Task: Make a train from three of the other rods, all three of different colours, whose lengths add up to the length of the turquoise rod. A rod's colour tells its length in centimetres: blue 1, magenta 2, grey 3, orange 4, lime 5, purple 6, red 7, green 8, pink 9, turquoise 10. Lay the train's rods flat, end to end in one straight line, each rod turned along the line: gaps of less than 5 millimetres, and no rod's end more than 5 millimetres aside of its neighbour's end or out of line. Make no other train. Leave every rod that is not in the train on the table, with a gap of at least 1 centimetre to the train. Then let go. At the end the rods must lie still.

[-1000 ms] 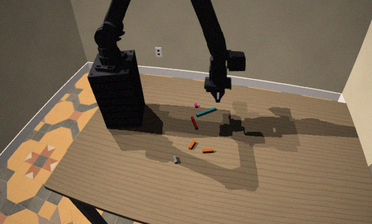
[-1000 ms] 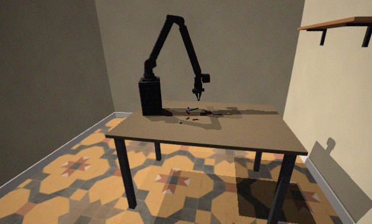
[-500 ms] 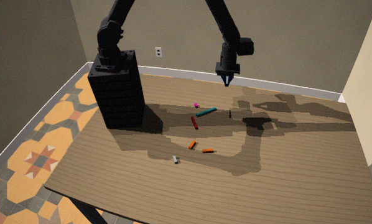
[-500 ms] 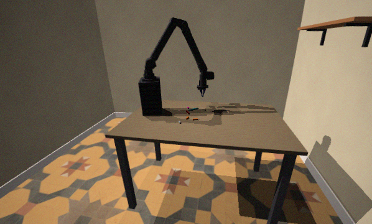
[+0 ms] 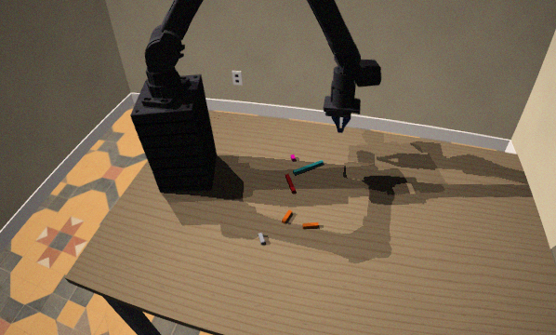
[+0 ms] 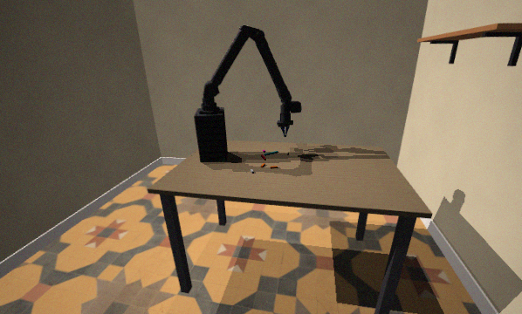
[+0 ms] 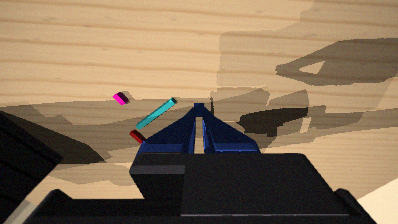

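My gripper (image 5: 340, 127) (image 6: 285, 132) (image 7: 199, 112) hangs high over the back of the table, to the right of the rods. It is shut, and nothing shows pinched at its fingertips. The turquoise rod (image 5: 308, 167) (image 7: 156, 114) lies flat below and to the left. A short magenta rod (image 5: 293, 157) (image 7: 120, 98) lies just behind its left end. The red rod (image 5: 290, 183) (image 7: 136, 136) lies in front of that end. Two orange rods (image 5: 286, 216) (image 5: 311, 225) and a grey rod (image 5: 261, 238) lie nearer the front. None of the rods touch.
The arm's black base block (image 5: 176, 135) stands at the table's back left. A thin dark mark (image 5: 344, 172) sits on the wood right of the turquoise rod. The arm throws broad shadows across the middle. The table's front edge (image 5: 134, 302) drops to a tiled floor.
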{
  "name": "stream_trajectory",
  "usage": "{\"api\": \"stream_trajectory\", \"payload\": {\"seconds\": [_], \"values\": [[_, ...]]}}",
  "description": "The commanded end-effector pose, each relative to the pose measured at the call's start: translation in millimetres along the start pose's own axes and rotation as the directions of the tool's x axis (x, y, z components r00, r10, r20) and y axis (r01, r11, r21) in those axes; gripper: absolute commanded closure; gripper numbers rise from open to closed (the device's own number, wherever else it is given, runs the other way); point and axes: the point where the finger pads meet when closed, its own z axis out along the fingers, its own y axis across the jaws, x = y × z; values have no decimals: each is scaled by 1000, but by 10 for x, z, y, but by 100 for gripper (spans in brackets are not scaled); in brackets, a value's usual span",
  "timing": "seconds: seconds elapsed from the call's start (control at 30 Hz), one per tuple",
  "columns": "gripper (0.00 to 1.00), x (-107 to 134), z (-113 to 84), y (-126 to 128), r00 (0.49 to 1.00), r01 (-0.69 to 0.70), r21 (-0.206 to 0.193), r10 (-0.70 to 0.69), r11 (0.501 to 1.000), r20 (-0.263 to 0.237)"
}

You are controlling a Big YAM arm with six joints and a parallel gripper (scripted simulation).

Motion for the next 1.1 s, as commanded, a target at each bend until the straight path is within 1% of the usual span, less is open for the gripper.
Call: {"api": "stream_trajectory", "payload": {"seconds": [0.0, 0.07, 0.23, 0.37, 0.57, 0.8, 0.97, 1.07], "values": [[96, -72, 168, -136, 1000, 10, 23, -10, 1000, 10], [96, -72, 168, -136, 1000, 10, 23, -10, 1000, 10], [96, -15, 399, -141, 1000, -2, 20, 2, 1000, 9], [96, -34, 579, -122, 1000, 3, 19, -3, 1000, 8], [96, -17, 779, -115, 1000, -1, 17, 1, 1000, 7], [96, -36, 841, -105, 1000, 3, 17, -3, 1000, 7], [96, -35, 845, -105, 1000, 2, 17, -2, 1000, 7], [96, -17, 856, -53, 1000, 3, 9, -3, 1000, 4]]}}
